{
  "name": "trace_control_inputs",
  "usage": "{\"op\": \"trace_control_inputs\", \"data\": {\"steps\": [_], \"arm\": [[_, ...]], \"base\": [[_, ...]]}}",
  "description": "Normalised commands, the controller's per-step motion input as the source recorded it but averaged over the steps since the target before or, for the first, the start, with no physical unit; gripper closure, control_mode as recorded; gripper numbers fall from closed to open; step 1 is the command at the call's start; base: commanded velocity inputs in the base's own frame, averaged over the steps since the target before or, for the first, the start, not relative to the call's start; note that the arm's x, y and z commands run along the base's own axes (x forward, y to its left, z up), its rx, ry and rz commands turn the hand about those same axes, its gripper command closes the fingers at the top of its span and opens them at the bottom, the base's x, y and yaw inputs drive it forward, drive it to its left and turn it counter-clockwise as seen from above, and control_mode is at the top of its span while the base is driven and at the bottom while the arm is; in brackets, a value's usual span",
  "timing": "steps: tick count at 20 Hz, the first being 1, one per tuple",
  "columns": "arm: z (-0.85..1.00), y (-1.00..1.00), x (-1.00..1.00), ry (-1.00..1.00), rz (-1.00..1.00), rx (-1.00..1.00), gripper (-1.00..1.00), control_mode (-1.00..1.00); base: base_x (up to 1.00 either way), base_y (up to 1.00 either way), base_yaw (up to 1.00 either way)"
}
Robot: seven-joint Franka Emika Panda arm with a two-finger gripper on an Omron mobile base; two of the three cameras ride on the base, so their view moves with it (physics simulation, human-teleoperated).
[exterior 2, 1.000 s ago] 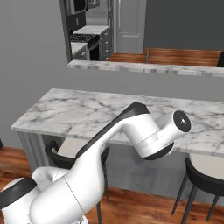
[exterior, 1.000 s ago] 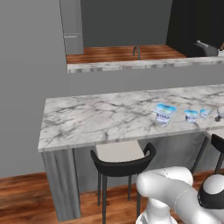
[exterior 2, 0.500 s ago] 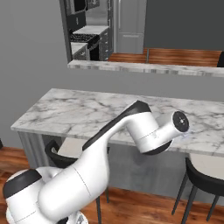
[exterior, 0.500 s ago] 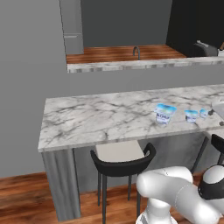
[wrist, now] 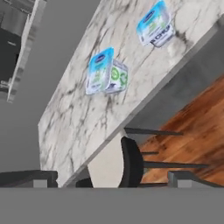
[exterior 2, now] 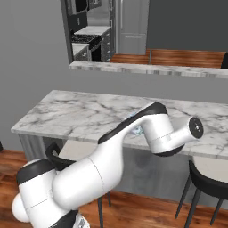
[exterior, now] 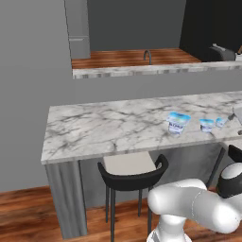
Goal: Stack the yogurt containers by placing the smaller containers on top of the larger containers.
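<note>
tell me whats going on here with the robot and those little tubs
A white robot arm is reaching toward the marble counter, where yogurt tubs sit apart and unstacked: a larger yogurt tub and two smaller yogurt tubs to its right. The hand view looks across the counter at two of the tubs. Its claw is open and holds nothing, so no stacking has been done yet. A black stool stands under the counter.

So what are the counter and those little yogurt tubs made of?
The counter looks like polished marble: white with grey veins, though it could be an imitation. The yogurt tubs look like thin, smooth plastic, white with light-blue printed lids; the pictures are too blurry to be sure. The stool seems to be black metal or plastic with a pale seat.
</note>
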Motion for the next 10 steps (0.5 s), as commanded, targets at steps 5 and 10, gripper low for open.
{"op": "trace_control_inputs", "data": {"steps": [5, 10], "arm": [[0.0, -0.25, 0.04, 0.06, -0.13, 0.19, -1.0, -1.0], [0.0, -0.07, 0.01, 0.02, -0.13, 0.17, -1.0, -1.0]], "base": [[0.0, 0.0, 0.0], [0.0, 0.0, 0.0]]}}
